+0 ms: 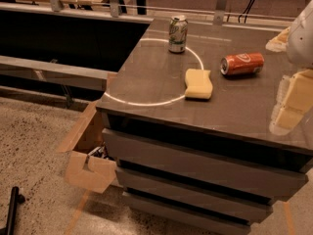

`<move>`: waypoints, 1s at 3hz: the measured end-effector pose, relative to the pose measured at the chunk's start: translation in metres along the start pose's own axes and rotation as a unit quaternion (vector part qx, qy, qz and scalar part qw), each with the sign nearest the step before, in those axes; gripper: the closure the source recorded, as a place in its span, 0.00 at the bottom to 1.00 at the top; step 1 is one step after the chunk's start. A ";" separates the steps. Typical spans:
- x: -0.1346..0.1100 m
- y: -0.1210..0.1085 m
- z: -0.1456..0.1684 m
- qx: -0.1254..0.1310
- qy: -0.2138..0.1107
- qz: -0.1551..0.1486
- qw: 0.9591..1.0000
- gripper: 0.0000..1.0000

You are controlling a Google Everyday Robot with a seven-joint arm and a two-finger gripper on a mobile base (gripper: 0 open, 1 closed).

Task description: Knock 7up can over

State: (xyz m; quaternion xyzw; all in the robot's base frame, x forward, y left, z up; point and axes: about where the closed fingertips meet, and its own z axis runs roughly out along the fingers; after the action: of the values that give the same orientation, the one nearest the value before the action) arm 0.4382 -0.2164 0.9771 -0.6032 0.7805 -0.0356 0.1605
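The 7up can [177,34] stands upright near the far edge of the dark counter [146,82], on the white ring painted on its top. It has a pale green and white label and a silver top. My gripper [289,102] hangs at the right edge of the view, above the counter's front right part. It is well to the right of the can and nearer to me, and it touches nothing.
An orange-red soda can [242,64] lies on its side right of the ring. A yellow sponge [198,83] lies between the two cans, nearer the front. The counter has drawers [195,165] below. An open cardboard box [90,151] sits on the floor at its left.
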 end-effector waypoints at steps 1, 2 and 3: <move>0.000 0.000 0.000 0.000 0.000 0.000 1.000 0.00; -0.004 -0.010 -0.003 0.010 -0.033 0.002 0.999 0.00; -0.001 -0.036 -0.004 0.037 -0.100 0.023 0.994 0.00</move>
State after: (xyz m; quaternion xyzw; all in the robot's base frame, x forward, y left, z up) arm 0.4712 -0.2259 0.9899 -0.5793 0.7722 -0.0005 0.2609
